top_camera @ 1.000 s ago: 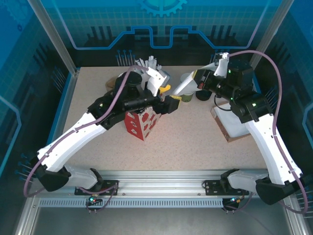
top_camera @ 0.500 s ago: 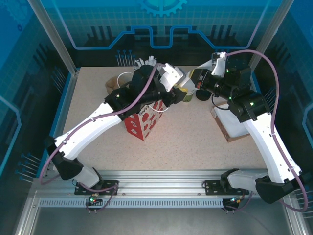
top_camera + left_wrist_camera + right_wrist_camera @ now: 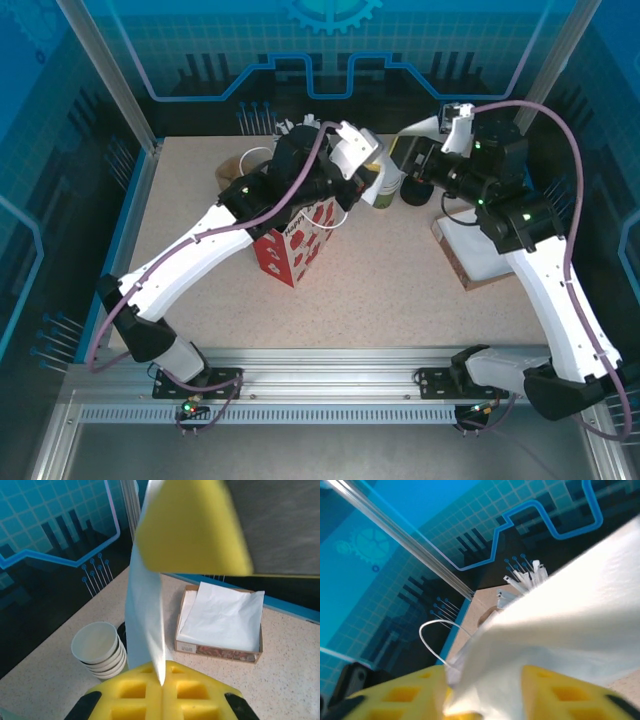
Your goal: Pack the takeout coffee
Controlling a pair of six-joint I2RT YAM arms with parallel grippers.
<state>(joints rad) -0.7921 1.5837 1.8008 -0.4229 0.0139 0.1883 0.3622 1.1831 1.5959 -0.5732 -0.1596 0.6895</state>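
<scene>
A speckled beige bench (image 3: pixel 400 280) sits inside blue patterned walls (image 3: pixel 330 50). The small dark olive-green paper cup stands at the back centre. The left end effector (image 3: pixel 352 170) is clenched on a white paper bag (image 3: pixel 145 605), and the right end effector is opening.

A robot test cell or demo booth dressed as a coffee counter. A speckled beige table (image 3: pixel 380 290) sits inside an aluminium frame (image 3: pixel 105 75) with blue printed panels (image 3: pixel 330 50) showing a gear and circuit lines on the far and side walls. A slotted metal rail (image 3: pixel 330 385) runs along the near edge. Stacked paper cups (image 3: pixel 100 650) and a cardboard box of napkins (image 3: pixel 220 625) stand on the table.
</scene>
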